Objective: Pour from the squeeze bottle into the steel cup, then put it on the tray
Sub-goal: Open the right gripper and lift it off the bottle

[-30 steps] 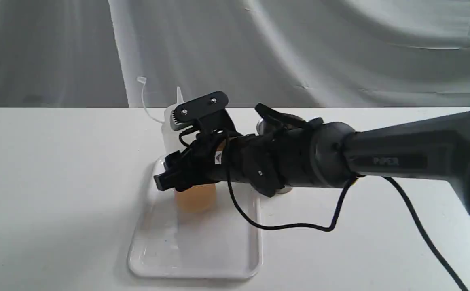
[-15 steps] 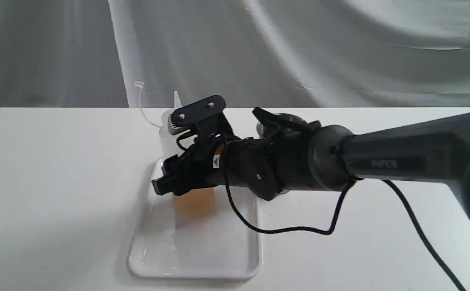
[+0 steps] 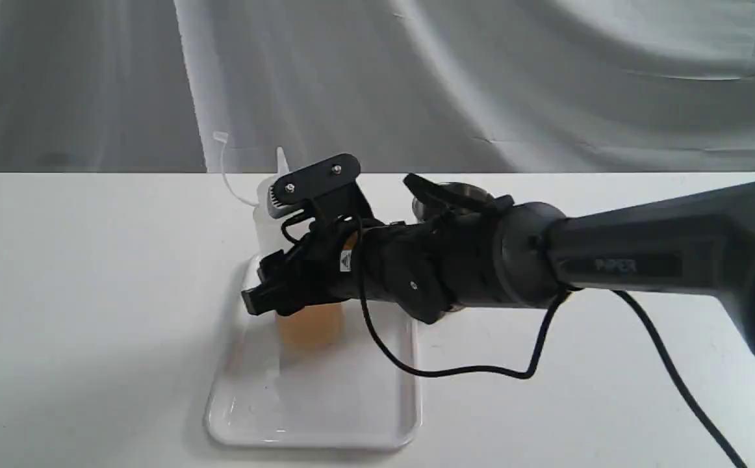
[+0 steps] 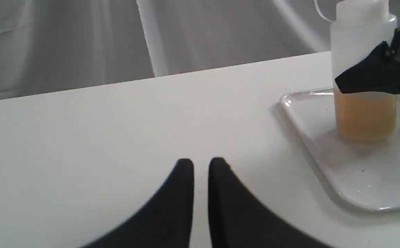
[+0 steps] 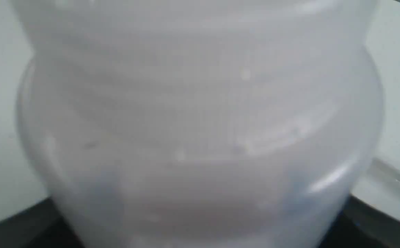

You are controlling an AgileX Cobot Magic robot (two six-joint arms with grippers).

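Lower now: squeeze bottle on tray

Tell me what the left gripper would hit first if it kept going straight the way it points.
Nothing nearby, it seems: the left gripper points over the table toward the grey curtain. The squeeze bottle and tray sit off to one side, though depth is unclear.

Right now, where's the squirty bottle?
In the exterior view, the squeeze bottle stands at the far end of the tray, left of centre, held in the right claw.
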